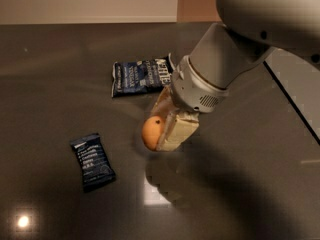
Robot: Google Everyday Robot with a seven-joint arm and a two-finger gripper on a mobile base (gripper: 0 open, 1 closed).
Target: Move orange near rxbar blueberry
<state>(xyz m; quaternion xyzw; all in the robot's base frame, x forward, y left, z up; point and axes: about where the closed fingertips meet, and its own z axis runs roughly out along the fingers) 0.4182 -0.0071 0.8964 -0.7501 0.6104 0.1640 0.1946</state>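
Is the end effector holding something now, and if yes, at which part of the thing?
Yes. The end effector, near the middle of the table, holds the orange by its sides, with the stem dot facing the camera.

The pale grey arm [240, 49] enters from the 1 o'clock corner and slopes down toward 7 o'clock. Its round wrist collar [197, 91] sits just right of centre. Below it the gripper [160, 134], near frame centre, points toward 7 o'clock, its cream fingers [177, 129] clamped on the orange [150, 133].
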